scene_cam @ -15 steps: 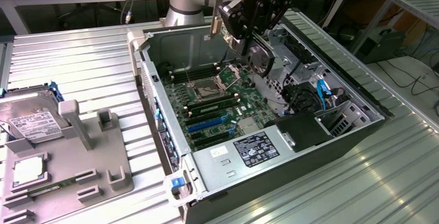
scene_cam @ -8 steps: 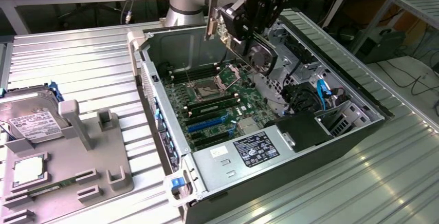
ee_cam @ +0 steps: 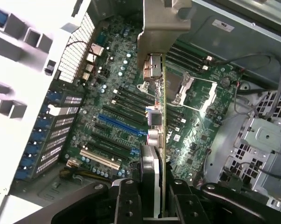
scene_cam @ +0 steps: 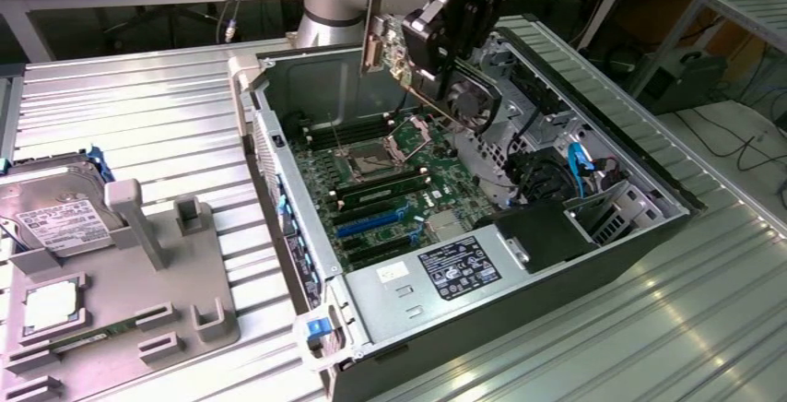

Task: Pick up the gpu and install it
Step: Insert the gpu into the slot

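While gripper (ee_cam: 152, 196) clamps gpu (ee_cam: 155, 119) by edge, gpu hangs above motherboard (ee_cam: 117, 121) of open computer case (scene_cam: 578, 264)

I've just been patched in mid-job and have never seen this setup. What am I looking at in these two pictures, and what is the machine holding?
It is one robot arm with a gripper. The exterior view looks from off the arm; the wrist view looks down past the gripper. On the ribbed metal table lies an open computer case with its motherboard exposed. At the exterior view's left a grey holder carries a hard drive. The gripper is shut on the gpu, held above the motherboard, not yet seated.
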Action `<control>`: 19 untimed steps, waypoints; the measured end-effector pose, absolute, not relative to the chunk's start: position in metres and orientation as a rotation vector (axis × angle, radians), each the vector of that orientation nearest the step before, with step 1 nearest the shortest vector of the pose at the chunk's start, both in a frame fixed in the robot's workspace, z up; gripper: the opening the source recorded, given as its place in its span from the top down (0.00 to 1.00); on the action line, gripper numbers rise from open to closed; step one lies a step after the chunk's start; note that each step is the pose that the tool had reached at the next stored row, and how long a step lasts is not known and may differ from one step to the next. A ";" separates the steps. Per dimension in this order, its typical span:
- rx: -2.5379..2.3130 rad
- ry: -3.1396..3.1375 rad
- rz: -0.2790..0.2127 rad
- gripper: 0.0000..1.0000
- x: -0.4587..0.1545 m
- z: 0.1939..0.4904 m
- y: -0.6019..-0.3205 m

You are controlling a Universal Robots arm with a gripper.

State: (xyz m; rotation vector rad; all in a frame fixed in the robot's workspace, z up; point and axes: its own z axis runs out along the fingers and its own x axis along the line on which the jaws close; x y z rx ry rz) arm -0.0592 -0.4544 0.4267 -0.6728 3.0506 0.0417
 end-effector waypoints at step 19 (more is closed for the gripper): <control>-1.090 2.932 0.045 0.72 -0.059 0.427 -0.454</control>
